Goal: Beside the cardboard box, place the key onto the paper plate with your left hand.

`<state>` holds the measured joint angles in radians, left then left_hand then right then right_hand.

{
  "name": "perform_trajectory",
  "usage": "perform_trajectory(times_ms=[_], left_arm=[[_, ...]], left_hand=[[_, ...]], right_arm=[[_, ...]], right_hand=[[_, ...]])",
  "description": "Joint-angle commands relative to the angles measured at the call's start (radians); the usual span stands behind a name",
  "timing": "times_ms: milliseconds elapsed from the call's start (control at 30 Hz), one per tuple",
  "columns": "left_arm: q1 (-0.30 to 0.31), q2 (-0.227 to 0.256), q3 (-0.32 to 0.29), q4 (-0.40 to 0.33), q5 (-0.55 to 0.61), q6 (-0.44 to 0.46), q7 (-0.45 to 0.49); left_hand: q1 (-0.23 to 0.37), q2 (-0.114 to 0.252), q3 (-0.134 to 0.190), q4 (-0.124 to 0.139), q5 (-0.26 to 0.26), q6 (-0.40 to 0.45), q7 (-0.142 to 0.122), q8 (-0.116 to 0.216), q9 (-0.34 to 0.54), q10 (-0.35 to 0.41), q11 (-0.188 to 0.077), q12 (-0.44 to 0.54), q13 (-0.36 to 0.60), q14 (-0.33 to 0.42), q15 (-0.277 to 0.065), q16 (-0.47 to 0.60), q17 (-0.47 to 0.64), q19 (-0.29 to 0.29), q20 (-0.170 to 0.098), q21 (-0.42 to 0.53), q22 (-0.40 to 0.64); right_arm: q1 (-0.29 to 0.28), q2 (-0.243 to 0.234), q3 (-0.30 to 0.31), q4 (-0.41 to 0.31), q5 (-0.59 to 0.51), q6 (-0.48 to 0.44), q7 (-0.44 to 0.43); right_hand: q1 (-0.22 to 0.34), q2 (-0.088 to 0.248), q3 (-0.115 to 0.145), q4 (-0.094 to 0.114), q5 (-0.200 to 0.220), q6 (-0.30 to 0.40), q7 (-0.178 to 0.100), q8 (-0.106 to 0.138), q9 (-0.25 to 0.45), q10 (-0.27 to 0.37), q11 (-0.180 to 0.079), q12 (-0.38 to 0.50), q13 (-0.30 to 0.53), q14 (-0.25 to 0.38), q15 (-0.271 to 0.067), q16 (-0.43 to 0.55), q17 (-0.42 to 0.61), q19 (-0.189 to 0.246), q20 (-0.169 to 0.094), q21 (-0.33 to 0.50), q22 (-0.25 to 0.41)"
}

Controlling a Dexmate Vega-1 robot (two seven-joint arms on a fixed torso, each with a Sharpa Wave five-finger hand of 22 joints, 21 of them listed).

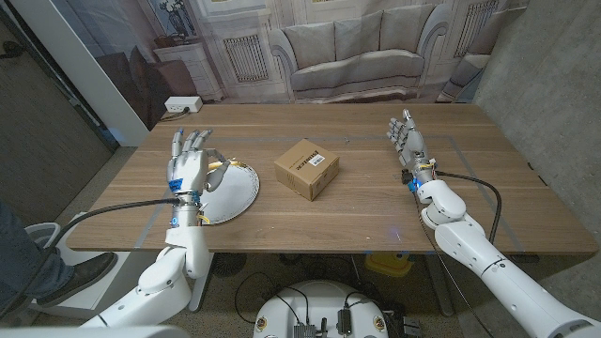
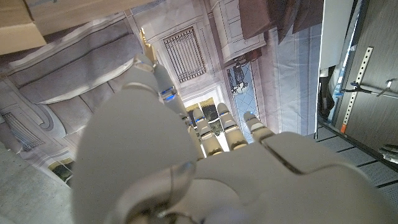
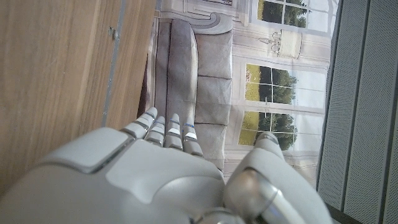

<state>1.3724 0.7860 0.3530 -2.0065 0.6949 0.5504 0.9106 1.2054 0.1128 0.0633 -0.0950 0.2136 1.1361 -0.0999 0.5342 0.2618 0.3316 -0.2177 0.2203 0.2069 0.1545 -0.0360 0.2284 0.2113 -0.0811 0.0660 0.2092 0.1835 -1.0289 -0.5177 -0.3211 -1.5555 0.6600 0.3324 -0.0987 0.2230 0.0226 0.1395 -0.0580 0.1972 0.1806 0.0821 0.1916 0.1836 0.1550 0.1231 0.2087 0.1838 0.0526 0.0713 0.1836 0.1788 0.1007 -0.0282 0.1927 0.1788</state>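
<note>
My left hand (image 1: 189, 161) stands over the near left part of the white paper plate (image 1: 235, 197), fingers spread and pointing up, thumb out toward the plate. A small brass key (image 1: 232, 165) is held between the thumb and index finger. In the left wrist view the key (image 2: 144, 45) pokes out beyond the thumb. The cardboard box (image 1: 307, 168) sits right of the plate at mid-table. My right hand (image 1: 409, 141) is raised at the right side of the table, fingers apart, holding nothing.
The wooden table (image 1: 376, 211) runs bare between the box and my right arm. A printed backdrop of a sofa stands behind the far edge. A person's leg and shoe (image 1: 56, 272) show at the lower left, off the table.
</note>
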Motion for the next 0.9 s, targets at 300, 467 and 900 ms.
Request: perform_trajectory(times_ms=[300,467,900], left_arm=[[0.004,-0.001,-0.015,0.031,-0.049,0.007,-0.002],[-0.005,0.003,-0.019,0.045,-0.068,-0.002,-0.006],[-0.018,0.003,-0.017,0.071,-0.102,-0.011,-0.006]], left_hand=[[0.005,0.005,0.003,0.005,-0.002,0.000,-0.003,0.009,0.001,0.008,0.002,-0.001,0.005,0.011,-0.123,-0.004,0.006,0.000,-0.006,0.000,0.002],[0.005,0.005,0.004,0.005,-0.002,0.000,0.000,0.010,0.000,0.008,0.002,-0.002,0.005,0.011,-0.124,-0.005,0.006,-0.001,-0.007,0.000,0.002],[0.004,0.004,0.004,0.006,-0.002,-0.003,-0.005,0.014,-0.003,0.010,0.002,-0.003,0.005,0.010,-0.123,-0.007,0.006,-0.001,-0.006,0.000,0.002]], right_arm=[[0.002,0.002,-0.004,0.006,0.007,-0.003,0.005],[-0.005,0.000,0.000,-0.002,0.003,-0.003,-0.005],[-0.006,-0.006,0.000,-0.011,0.002,-0.015,-0.010]], right_hand=[[0.001,0.009,-0.003,-0.001,0.000,0.010,0.000,0.004,0.005,0.008,-0.001,0.006,0.003,0.006,0.002,0.002,0.003,0.009,0.004,0.005,0.002],[0.001,0.010,-0.004,-0.001,0.000,0.010,0.000,0.004,0.005,0.007,-0.002,0.006,0.003,0.007,0.002,0.002,0.003,0.009,0.003,0.005,0.002],[0.001,0.010,-0.004,-0.002,0.000,0.011,0.001,0.004,0.005,0.006,-0.003,0.005,0.003,0.006,0.001,0.002,0.003,0.009,0.003,0.005,0.002]])
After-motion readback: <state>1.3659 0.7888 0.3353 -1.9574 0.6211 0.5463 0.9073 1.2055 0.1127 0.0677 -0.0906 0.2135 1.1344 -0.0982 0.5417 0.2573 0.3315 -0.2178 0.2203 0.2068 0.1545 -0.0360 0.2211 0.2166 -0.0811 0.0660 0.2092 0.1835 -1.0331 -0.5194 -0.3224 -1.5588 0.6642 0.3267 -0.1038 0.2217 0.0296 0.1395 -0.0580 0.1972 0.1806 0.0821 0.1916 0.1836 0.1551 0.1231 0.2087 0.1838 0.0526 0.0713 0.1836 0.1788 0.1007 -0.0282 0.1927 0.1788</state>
